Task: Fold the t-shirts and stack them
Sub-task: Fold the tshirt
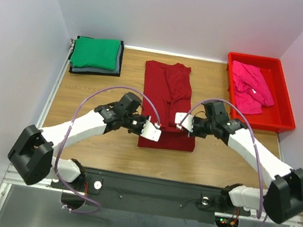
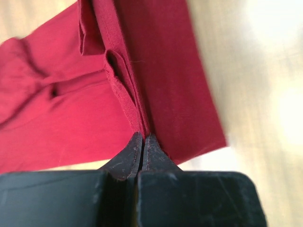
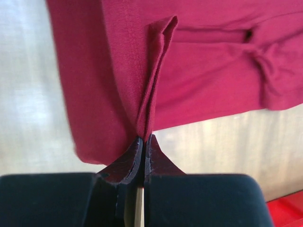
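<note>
- I'm looking at a pale wooden table walled in white on three sides.
- The dark red soft cloth t-shirt lies mid-table, with its long axis running 6 to 12 o'clock.
- The left gripper and right gripper each pinch its 6 o'clock end, equally near. I judge the fold goes toward 12.

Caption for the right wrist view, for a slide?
Right claw shut, pinching a raised fold of the maroon t-shirt.

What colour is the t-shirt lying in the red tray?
Bright pink. The t-shirt in the tray shows best in the top external view.
</note>
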Controlling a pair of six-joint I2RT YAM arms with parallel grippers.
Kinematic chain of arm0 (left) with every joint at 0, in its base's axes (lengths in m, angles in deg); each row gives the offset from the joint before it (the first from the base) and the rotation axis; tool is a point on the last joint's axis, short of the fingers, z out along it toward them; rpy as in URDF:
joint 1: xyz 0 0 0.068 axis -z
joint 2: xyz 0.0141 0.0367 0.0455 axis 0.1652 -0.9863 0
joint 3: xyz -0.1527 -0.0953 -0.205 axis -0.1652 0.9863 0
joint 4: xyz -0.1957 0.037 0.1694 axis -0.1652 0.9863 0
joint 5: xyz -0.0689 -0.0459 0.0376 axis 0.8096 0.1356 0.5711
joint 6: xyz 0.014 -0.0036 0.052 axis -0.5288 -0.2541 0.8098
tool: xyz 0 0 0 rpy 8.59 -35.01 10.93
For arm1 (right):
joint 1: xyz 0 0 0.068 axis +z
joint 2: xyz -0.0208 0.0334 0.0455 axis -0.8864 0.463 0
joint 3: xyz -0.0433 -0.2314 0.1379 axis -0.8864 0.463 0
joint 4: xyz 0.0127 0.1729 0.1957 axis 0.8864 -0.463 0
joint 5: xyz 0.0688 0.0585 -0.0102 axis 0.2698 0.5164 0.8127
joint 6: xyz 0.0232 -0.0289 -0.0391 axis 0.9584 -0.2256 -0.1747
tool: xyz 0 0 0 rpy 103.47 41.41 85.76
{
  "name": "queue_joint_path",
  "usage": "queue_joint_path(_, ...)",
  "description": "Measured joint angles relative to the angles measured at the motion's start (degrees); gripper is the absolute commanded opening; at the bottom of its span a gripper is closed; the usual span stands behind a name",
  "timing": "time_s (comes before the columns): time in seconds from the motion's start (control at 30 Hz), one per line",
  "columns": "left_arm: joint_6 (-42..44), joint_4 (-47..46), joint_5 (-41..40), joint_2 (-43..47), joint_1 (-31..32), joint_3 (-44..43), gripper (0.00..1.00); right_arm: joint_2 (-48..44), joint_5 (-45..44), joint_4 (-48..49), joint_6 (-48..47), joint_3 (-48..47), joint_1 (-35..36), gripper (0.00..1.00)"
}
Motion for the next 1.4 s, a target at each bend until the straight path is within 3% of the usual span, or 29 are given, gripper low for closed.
queue_joint_path(0.17,5.57,-3.56,0.02,-6.21,-4.52,-1.62,0.0,8.94,3.41,2.19,-5.16,-5.9,-3.43,0.01)
queue_joint_path(0.7,16.65,-4.79,3.17,-27.43,-13.9,-19.74,0.0,29.44,7.58,5.2,-11.23,-21.99,-9.62,0.01)
queue_joint_path(0.9,18.73,-3.82,3.28,-33.0,-14.71,-25.27,0.01,32.94,7.54,5.27,-11.56,-24.55,-10.05,0.01)
queue_joint_path(1.27,20.02,-4.76,3.3,-35.82,-15.43,-25.42,0.03,37.16,7.28,5.75,-11.1,-26.75,-10.29,0.0)
queue_joint_path(1.33,20.02,-4.98,3.3,-36.35,-15.72,-25.46,0.08,37.75,7.28,6.27,-11.02,-27.06,-10.29,0.09)
queue_joint_path(1.37,20.02,-5.07,3.28,-36.7,-15.87,-25.53,0.16,38.16,7.26,6.58,-10.93,-27.34,-10.29,0.18)
queue_joint_path(1.4,20.02,-5.16,3.28,-36.96,-15.96,-25.62,0.21,38.64,7.19,6.78,-10.64,-27.74,-10.29,0.36)
